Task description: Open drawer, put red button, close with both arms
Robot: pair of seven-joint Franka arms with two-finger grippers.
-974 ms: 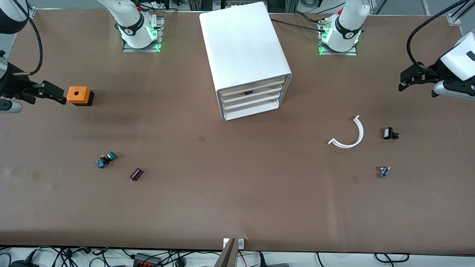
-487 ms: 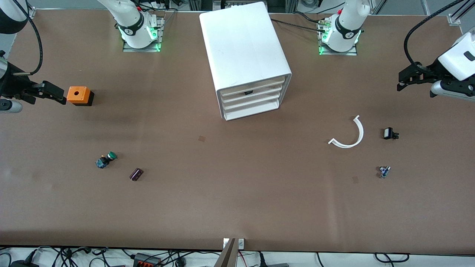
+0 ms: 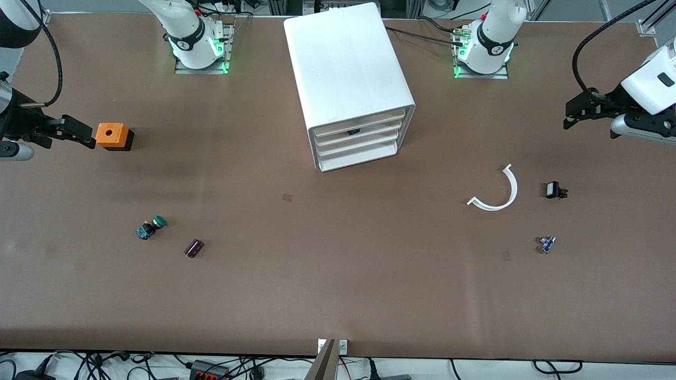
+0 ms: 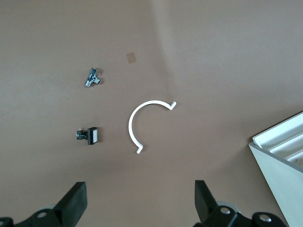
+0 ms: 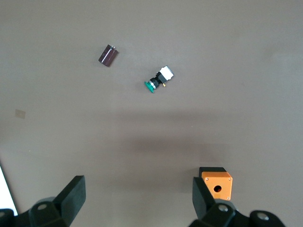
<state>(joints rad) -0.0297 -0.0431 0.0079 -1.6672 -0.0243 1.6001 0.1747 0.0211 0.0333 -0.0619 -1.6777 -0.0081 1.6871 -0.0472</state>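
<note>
My left claw (image 3: 573,113) and right claw (image 3: 79,136) hang wide open, empty, well apart from the cabinet (image 3: 348,79); its drawers look shut, no red button visible.

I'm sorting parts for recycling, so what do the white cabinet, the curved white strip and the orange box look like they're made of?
The cabinet looks like smooth moulded plastic: rounded edges, even matte white. The curved strip seems thin rigid plastic, holding its arc with small bent ends. The orange box is probably plastic too, flat uniform colour over a black base; metal can't be ruled out.
</note>
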